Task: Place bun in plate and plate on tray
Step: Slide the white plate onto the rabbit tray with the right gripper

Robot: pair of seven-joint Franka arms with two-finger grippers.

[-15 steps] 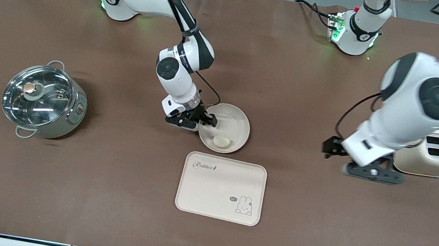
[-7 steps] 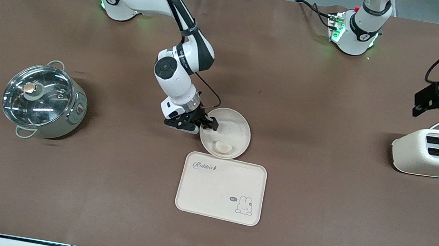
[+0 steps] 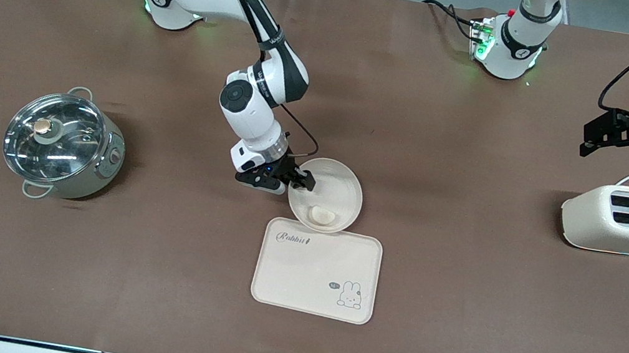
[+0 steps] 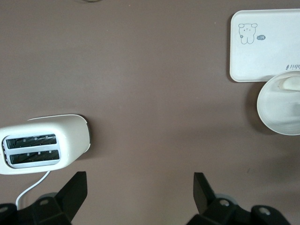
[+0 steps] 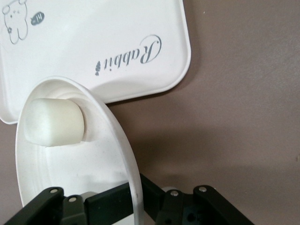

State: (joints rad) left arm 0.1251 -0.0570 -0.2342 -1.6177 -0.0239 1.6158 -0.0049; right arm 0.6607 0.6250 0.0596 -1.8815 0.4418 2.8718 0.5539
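The plate [image 3: 337, 189] is round and cream-white, tilted, its lower rim just over the tray's edge. The bun [image 3: 322, 214] lies in the plate at its lower side, and shows in the right wrist view [image 5: 54, 123]. My right gripper [image 3: 302, 181] is shut on the plate's rim [image 5: 124, 154]. The cream tray [image 3: 316, 271] with "Rabbit" lettering lies nearer to the front camera than the plate, and shows in the right wrist view [image 5: 93, 51]. My left gripper [image 3: 604, 137] is open and empty, up over the table beside the toaster.
A cream toaster [image 3: 627, 219] with a white cord stands at the left arm's end of the table. A steel pot with a glass lid [image 3: 62, 143] stands at the right arm's end. The brown table cover [image 3: 463, 276] is bare around the tray.
My right gripper has carried the plate with the bun toward the tray, until its rim overlaps the tray's edge. My left arm has risen from beside the toaster and pulled back over it.
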